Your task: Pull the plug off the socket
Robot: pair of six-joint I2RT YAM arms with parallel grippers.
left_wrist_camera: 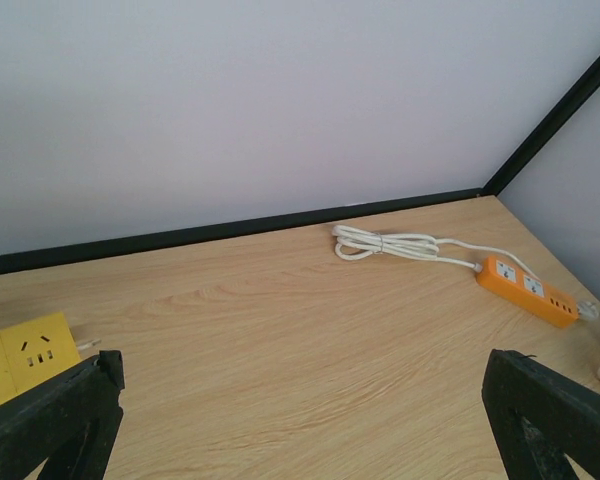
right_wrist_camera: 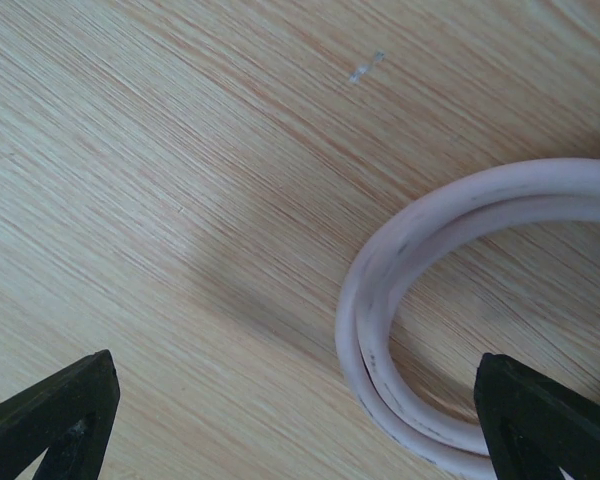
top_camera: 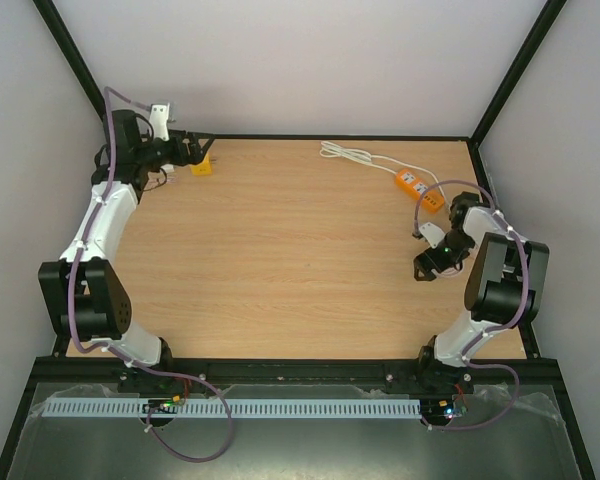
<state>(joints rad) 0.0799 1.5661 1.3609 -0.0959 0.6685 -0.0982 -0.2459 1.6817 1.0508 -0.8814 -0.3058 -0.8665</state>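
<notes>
Held the nearer, right gripper [right_wrist_camera: 295, 410] wide open and empty above the white cable [right_wrist_camera: 380, 290], with the orange socket strip [top_camera: 420, 190] just beyond, slanting away far-left.

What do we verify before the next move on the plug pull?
1. Right gripper open: ok, fingers wide apart.
2. Right gripper on plug: not ok, only a white cable loop lies below it.
3. Orange power strip located: ok, far right of the table.
4. Plug seated in strip: cannot tell, white bit at its end is too small.
5. Left gripper open: ok, empty, beside the yellow cube socket.
6. Strip braced: not ok, neither gripper touches it.
</notes>
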